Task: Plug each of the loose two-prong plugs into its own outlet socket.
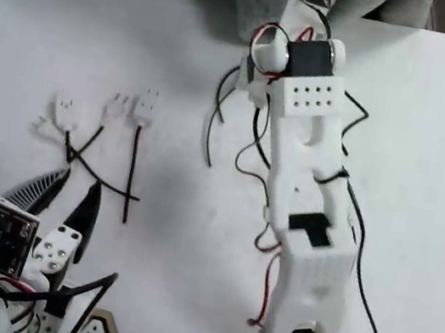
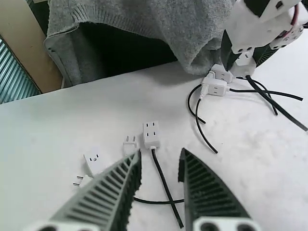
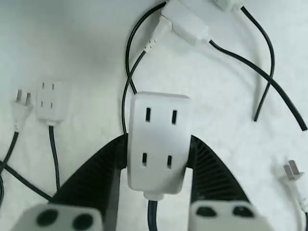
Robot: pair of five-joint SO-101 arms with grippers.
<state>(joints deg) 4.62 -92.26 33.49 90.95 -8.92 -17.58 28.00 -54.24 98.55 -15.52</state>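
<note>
My right gripper is shut on a white four-slot outlet socket with a black cord, held just above the table; in the high view it is at the far middle of the table. My left gripper is open and holds nothing. Beyond its tips lie a white socket, a loose two-prong plug, a smaller socket and another plug. In the high view this gripper is near the front left, just short of the socket and plug.
A grey knitted cloth hangs over the table's far edge. Black cords loop beside the right arm. A white plug-and-socket piece and a loose plug lie near the right gripper.
</note>
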